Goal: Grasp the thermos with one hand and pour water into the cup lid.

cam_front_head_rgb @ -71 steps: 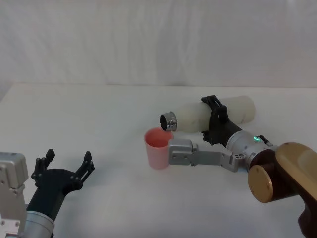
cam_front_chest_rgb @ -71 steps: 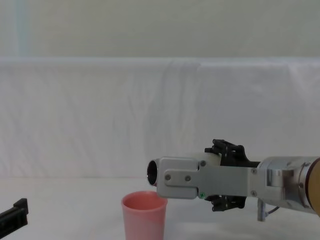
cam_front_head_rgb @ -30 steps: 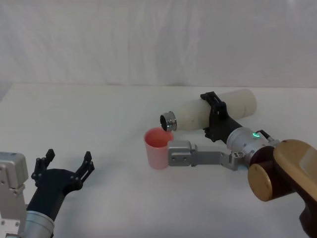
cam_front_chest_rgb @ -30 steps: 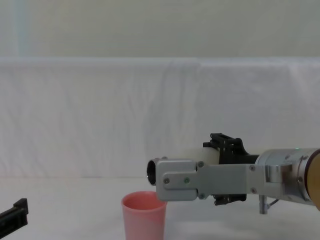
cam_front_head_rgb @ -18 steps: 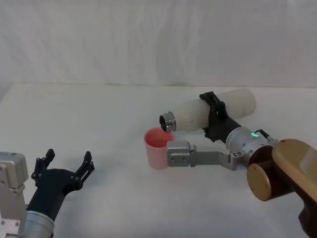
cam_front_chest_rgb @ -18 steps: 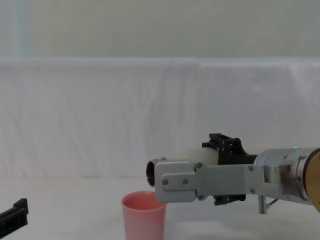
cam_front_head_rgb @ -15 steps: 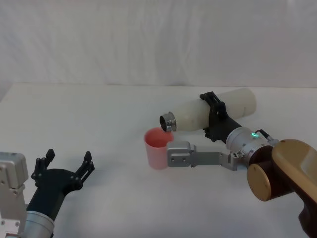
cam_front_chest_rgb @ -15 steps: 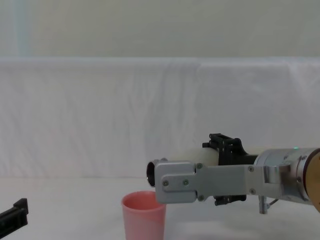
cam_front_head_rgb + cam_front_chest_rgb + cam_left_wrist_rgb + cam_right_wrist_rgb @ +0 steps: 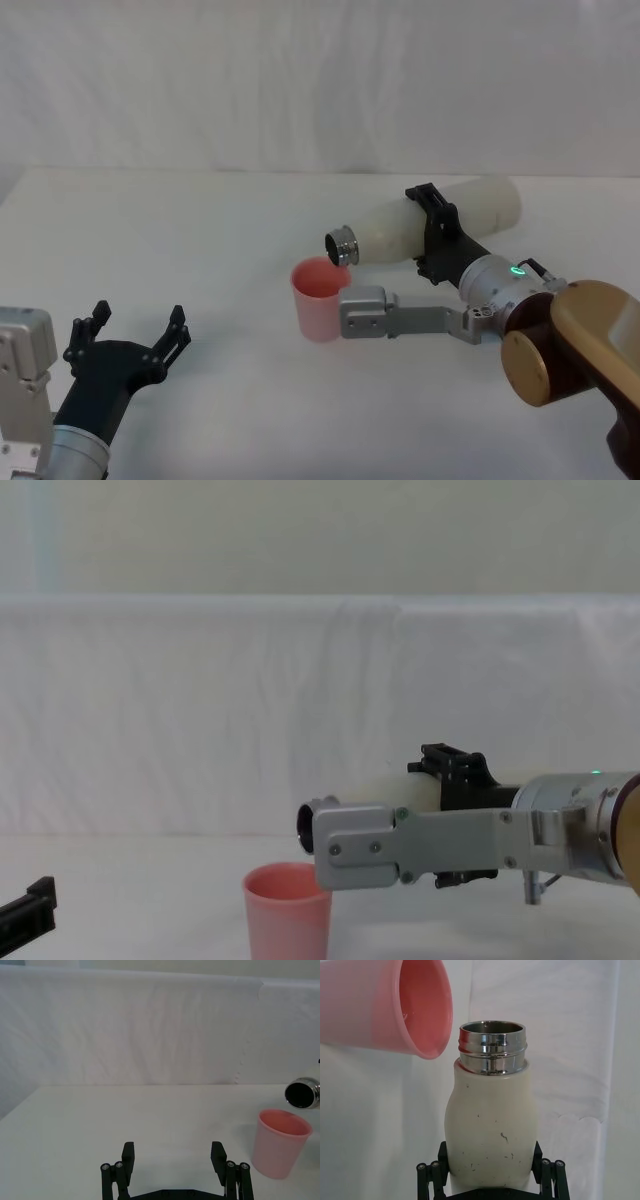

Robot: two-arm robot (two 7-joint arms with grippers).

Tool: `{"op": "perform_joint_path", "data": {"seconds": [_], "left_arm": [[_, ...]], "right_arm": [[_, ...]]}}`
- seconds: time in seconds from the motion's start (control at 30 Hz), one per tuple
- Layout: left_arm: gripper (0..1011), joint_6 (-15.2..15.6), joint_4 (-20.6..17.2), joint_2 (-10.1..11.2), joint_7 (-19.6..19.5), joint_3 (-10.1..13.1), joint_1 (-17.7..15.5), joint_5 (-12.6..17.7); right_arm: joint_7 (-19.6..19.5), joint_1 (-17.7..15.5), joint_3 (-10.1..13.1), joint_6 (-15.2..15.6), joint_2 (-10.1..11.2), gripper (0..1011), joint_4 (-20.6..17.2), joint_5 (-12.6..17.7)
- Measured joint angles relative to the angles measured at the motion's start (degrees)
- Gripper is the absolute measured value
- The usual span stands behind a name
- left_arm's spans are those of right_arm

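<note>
A white surface (image 9: 200,230) is seen before a pale draped backdrop (image 9: 300,80). The cup lid (image 9: 318,298), pink and upright, is stood near the middle of the surface. The thermos (image 9: 425,228) is held on its side above the surface by the right tool (image 9: 437,240), whose black fingers (image 9: 547,1176) are clamped around the cream body. The open steel neck (image 9: 342,245) is pointed toward the cup lid and is positioned just above and beside its rim; in the right wrist view the neck's mouth is seen next to the rim. No stream of water can be made out. The left tool (image 9: 130,345) is held low at the near left, well apart from the cup lid, with its fingers (image 9: 128,1155) spread wide and nothing between them.
</note>
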Motion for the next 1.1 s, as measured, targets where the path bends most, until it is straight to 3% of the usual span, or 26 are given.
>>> {"op": "perform_joint_path", "data": {"seconds": [1.1], "left_arm": [[1001,0.0,0.0,0.0,0.0,0.0,0.0,0.0]], "right_arm": [[0.1,0.6,-0.5,-0.1,0.0,960,0.2,-1.0]]}}
